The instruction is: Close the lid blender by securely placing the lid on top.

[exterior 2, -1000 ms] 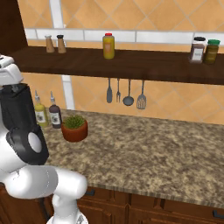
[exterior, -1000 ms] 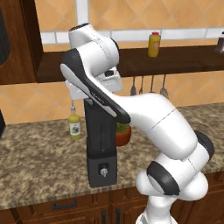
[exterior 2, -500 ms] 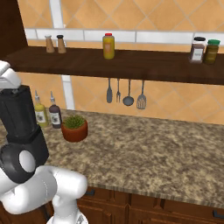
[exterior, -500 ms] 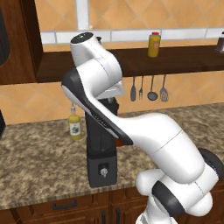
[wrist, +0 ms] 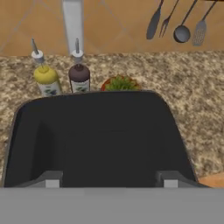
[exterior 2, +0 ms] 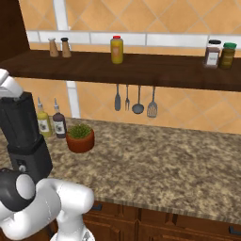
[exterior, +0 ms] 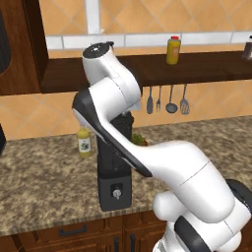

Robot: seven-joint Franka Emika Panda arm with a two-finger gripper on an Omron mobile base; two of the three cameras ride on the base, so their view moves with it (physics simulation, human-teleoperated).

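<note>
- The hand point(wrist: 108, 178) hangs directly above the blender's dark top, looking down on it; its two finger tips point(wrist: 48, 179) stand well apart at either side of that top, but whether they grip anything I cannot tell.
- The blender point(exterior: 114, 172) stands upright on the granite worktop point(exterior 2: 164, 164) near its front edge, the white arm crossing in front of its jar.
- Just behind it: a yellow bottle point(wrist: 46, 78), a dark bottle point(wrist: 79, 75) and a potted plant point(exterior 2: 80, 137).
- Utensils point(exterior 2: 134, 99) hang on the back wall beneath the shelf point(exterior 2: 141, 70).

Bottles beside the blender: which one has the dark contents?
The dark brown bottle, standing between the yellow bottle and the potted plant; its neighbour holds yellow liquid.
</note>
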